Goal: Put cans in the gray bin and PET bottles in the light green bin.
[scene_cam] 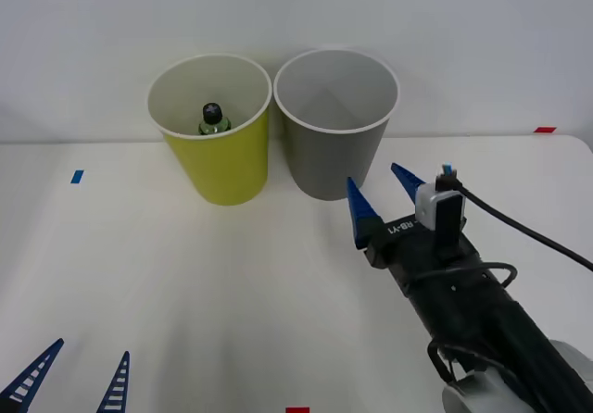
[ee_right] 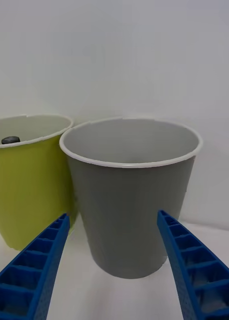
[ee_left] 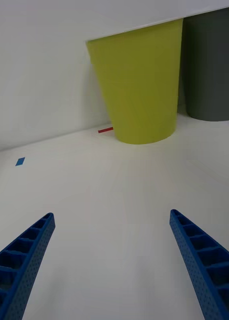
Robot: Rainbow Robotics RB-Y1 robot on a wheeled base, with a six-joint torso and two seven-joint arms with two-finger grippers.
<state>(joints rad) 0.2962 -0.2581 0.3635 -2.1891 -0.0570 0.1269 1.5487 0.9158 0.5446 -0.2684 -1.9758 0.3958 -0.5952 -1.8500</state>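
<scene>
Front view looks down on a white counter [scene_cam: 185, 274] with two bins side by side at the far edge, their rims almost touching: the green bin [scene_cam: 227, 168] on the left and the gray bin [scene_cam: 326, 158] on the right. From above, this view reaches into both. The bottle [scene_cam: 213, 119] stands inside the green bin with its black cap up, while the gray bin's pale inside looks bare as far as can be seen. The right gripper [scene_cam: 382, 193] hovers just in front of the gray bin, its blue fingers spread apart and grasping nothing. White lettering on its black body reads "RB-Y1". The left gripper [scene_cam: 72, 374] sits low at the near left corner, fingers parted and released. A small blue mark [scene_cam: 77, 177] lies on the counter at the left, and a red mark [scene_cam: 545, 130] at the far right.

Right wrist view faces the gray bin [ee_right: 132, 210] side-on between the open fingers [ee_right: 192, 270], with the bottle's cap [ee_right: 10, 140] just clearing the green bin's rim.

Left wrist view shows the green bin's outer wall [ee_left: 139, 85] and a red strip [ee_left: 105, 130] at its base.
</scene>
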